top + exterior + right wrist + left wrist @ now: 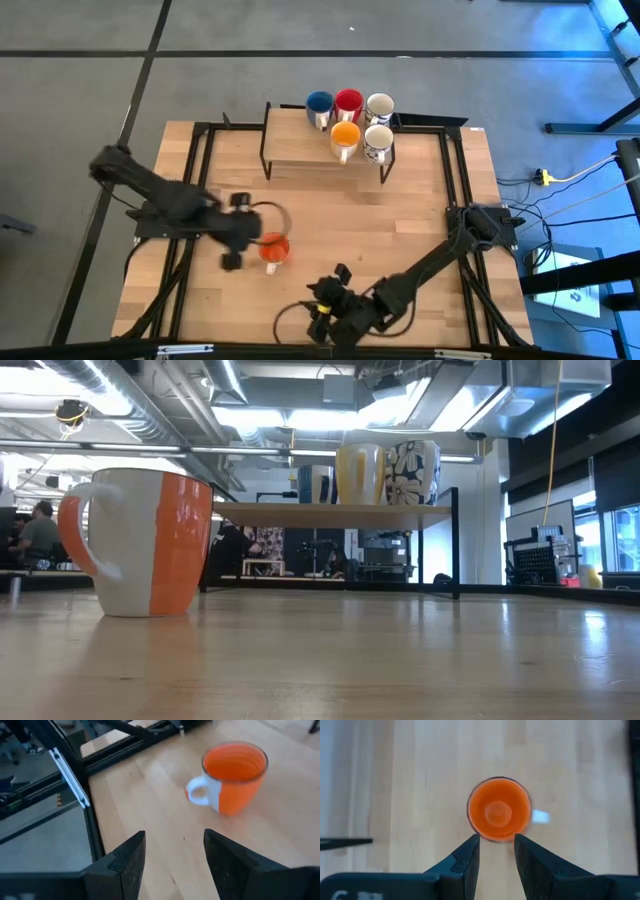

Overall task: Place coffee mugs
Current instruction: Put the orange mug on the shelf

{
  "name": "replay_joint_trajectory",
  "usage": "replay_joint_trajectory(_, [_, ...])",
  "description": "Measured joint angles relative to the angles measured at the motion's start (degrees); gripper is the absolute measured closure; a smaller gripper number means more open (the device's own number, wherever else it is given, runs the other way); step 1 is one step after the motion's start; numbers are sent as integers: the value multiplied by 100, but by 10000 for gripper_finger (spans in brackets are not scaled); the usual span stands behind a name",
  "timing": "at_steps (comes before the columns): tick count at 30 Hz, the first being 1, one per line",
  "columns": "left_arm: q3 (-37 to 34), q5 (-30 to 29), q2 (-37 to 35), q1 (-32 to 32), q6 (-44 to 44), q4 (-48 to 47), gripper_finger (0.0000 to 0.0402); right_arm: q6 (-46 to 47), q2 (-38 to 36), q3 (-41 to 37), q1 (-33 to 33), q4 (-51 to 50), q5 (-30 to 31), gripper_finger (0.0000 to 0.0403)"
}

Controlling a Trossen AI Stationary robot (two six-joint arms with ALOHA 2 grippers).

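Note:
The orange mug [275, 248] stands upright on its base on the table, white handle [197, 791] toward the near left; it also shows in the low view [140, 542]. My left gripper [250, 238] hovers above it, pointing down, open, with the fingertips [472, 842] short of the mug's rim [499, 816]. My right gripper [325, 293] moves open near the table's near edge, facing the orange mug [234, 777]. Five other mugs stand on the raised shelf: blue [318, 105], red [348, 103], white [379, 106], yellow-orange [345, 135] and white with dark print [378, 140].
The wooden shelf [300, 155] on black legs stands at the table's far edge, its left part bare. Black frame rails [200, 150] run along the table's left and right sides. Bare tabletop lies between the orange mug and the shelf. A person sits in the room far behind [40, 530].

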Motion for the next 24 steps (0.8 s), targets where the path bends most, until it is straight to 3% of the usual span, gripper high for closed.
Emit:
replay_joint_trajectory(6, [-868, -725, -1643, -1152, -1036, 101, 285, -697, -9, 378, -539, 159, -420, 214])
replay_joint_trajectory(11, [-1550, -893, -2625, -1935, -2038, 171, 285, -1338, -21, 880, -1049, 236, -914, 214])
replay_joint_trajectory(18, [-2050, -928, -3160, -2394, -2122, 166, 285, -1738, -2, 1482, -1813, 129, -1640, 214])
replay_joint_trajectory(24, [-2085, -927, -3255, -2497, -1842, 142, 285, -1924, -2, 2024, -2184, -381, -1746, 214])
